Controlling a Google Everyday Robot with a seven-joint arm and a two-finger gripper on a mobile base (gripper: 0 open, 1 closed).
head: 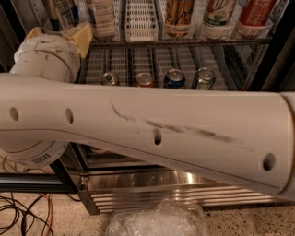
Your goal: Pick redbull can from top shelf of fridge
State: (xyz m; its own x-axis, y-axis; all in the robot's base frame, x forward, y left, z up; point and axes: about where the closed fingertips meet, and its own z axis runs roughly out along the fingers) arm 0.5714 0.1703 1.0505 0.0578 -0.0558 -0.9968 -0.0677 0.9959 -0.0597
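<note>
My white arm (152,133) crosses the whole view in front of the fridge (175,184). Its round joint (44,60) is at the upper left. Beyond it a tan part of my gripper (82,33) reaches toward the top shelf (184,41). A slim bluish-silver can (65,11), seemingly the redbull can, stands at the shelf's far left, cut off by the top edge, just beyond the gripper. The shelf holds bottles (102,18), a white slotted lane (141,20) and tall cans (179,16).
On the lower rack stand a silver can (109,78), a red can (145,79), a blue Pepsi can (174,77) and a green can (203,77). Black cables (23,212) lie on the floor at the left. A clear plastic container (156,219) lies below.
</note>
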